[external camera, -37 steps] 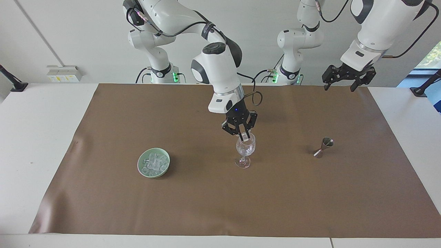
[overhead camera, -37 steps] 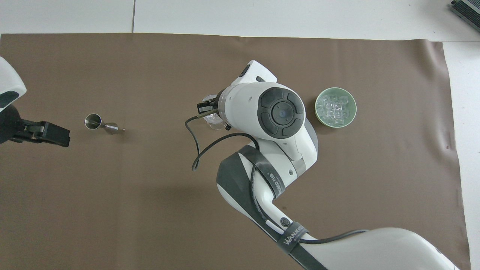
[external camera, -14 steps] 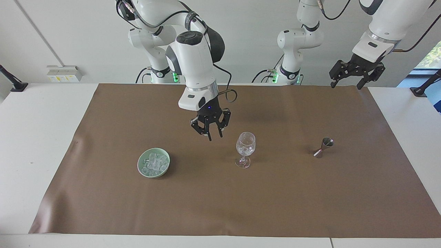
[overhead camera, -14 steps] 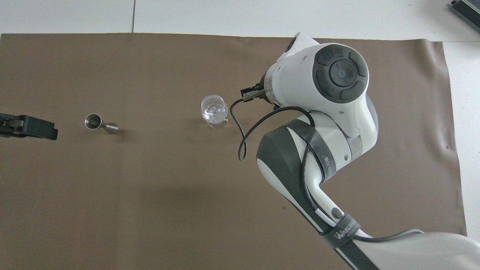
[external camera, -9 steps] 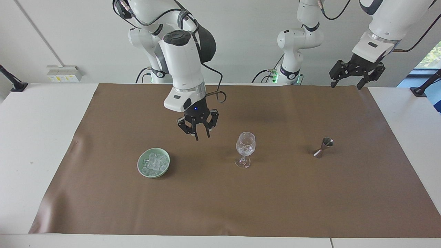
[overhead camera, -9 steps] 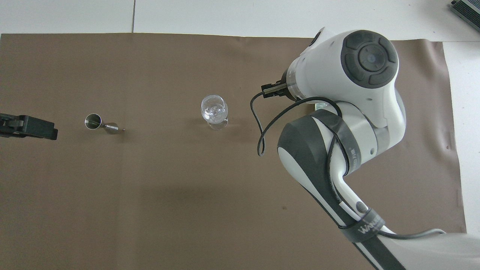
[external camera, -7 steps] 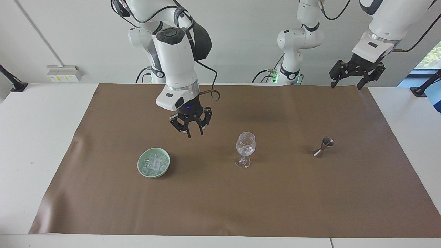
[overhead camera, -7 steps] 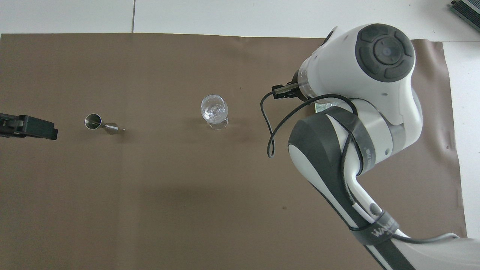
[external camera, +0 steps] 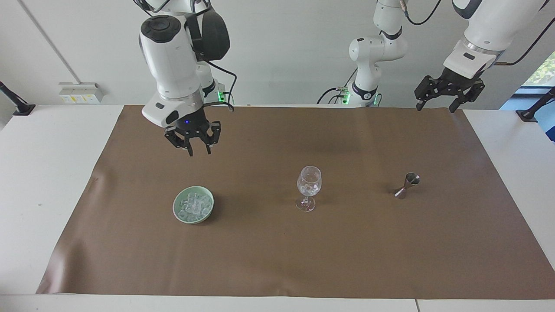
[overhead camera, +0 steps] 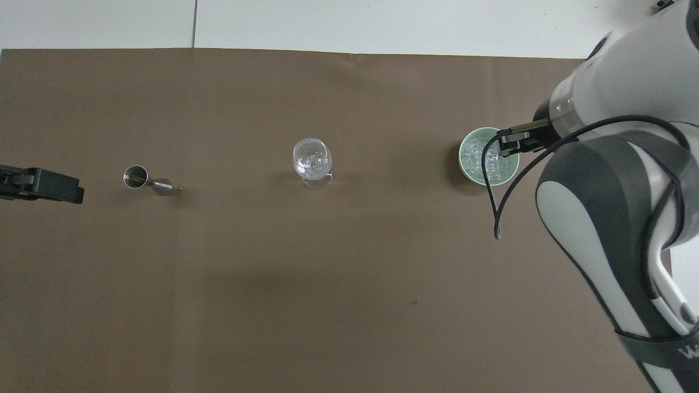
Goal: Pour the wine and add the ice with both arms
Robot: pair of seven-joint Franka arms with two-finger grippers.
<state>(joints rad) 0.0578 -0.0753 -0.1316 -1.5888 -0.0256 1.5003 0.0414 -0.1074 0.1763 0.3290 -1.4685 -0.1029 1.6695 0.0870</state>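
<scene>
the brown mat [external camera: 277,242] carries everything, and over its right-arm end my right gripper [external camera: 197,151] hangs in the air with its fingers parted and nothing between them, while my left gripper [external camera: 437,106] waits spread wide above the mat's left-arm end. the green bowl [external camera: 177,211] sits toward the right arm's end, well apart from the wine glass [external camera: 309,182] at the middle and the jigger [external camera: 407,183] toward the left arm's end. the ice [external camera: 194,205] lies piled in the bowl, and i judge each cube light, hard and slick, best pinched across two flat faces on a cube atop the pile.

Pale green bowl [external camera: 193,205] of clear ice [external camera: 194,203], plain brown mat [external camera: 277,242], silver jigger [external camera: 406,185], white table [external camera: 43,173].
</scene>
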